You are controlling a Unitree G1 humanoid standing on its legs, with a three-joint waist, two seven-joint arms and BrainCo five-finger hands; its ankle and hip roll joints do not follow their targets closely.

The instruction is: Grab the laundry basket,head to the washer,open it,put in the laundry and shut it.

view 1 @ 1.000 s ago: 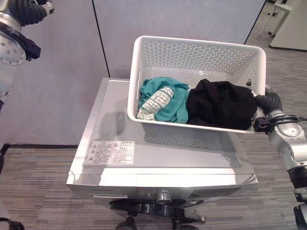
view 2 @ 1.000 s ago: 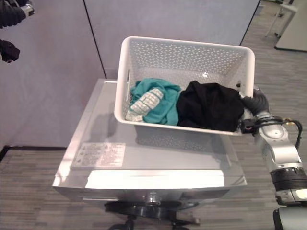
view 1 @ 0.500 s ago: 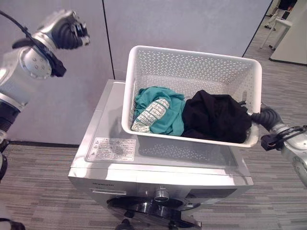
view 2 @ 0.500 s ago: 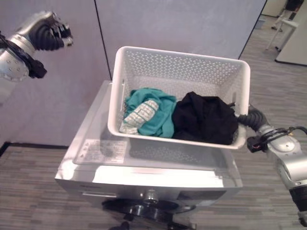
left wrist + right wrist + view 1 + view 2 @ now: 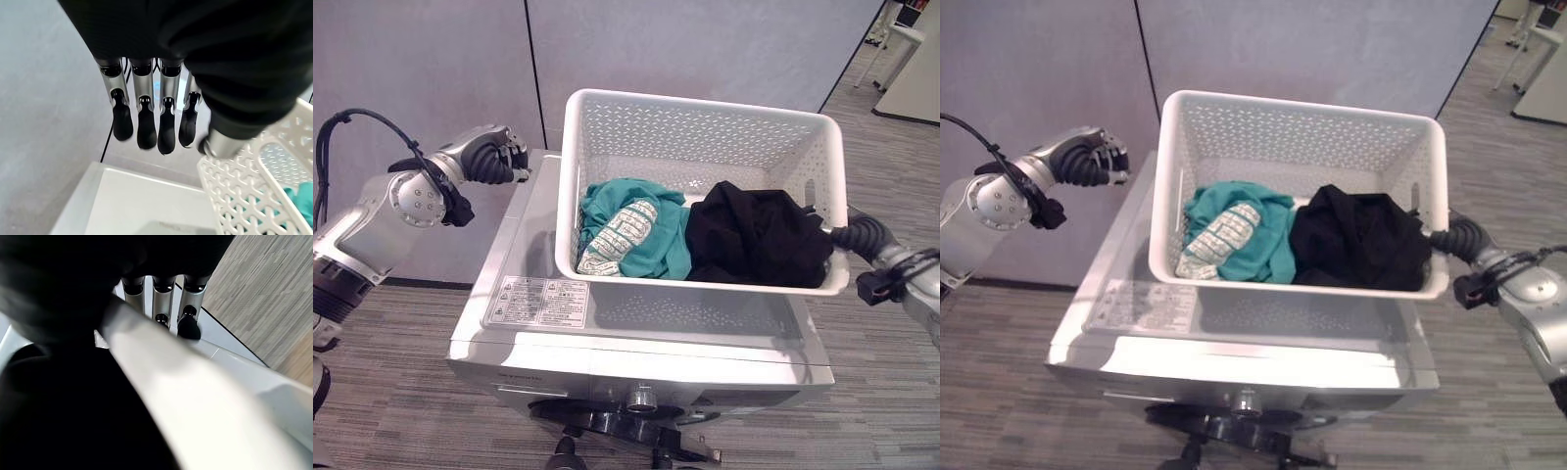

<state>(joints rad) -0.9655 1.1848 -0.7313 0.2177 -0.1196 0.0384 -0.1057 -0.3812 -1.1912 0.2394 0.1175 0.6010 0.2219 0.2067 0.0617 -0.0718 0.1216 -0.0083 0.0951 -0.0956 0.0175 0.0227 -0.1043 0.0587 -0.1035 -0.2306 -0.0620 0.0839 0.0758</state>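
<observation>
A white perforated laundry basket (image 5: pixel 705 284) hangs just above the silver washer's flat top (image 5: pixel 636 328). A teal cloth (image 5: pixel 646 220) lies in its left half and a black garment (image 5: pixel 759 235) in its right half. My right hand (image 5: pixel 188 308) grips the basket's right end, its fingers curled under the rim (image 5: pixel 195 382); from the head camera its ribbed wrist (image 5: pixel 860 235) shows behind that end. My left hand (image 5: pixel 497 157) hovers close to the basket's left wall without touching it, its fingers (image 5: pixel 146 122) curled and empty. The washer's round door (image 5: pixel 617 426) faces front, ajar.
A grey partition wall (image 5: pixel 705 49) stands right behind the washer. A white label (image 5: pixel 538 304) is stuck on the washer's top near its front left. A knob (image 5: pixel 641 397) sits on the front panel. Striped carpet (image 5: pixel 391 372) surrounds the machine.
My left arm has swung down from high on the left to beside the basket's left wall. The basket has levelled out a little over the washer, still held at its right end.
</observation>
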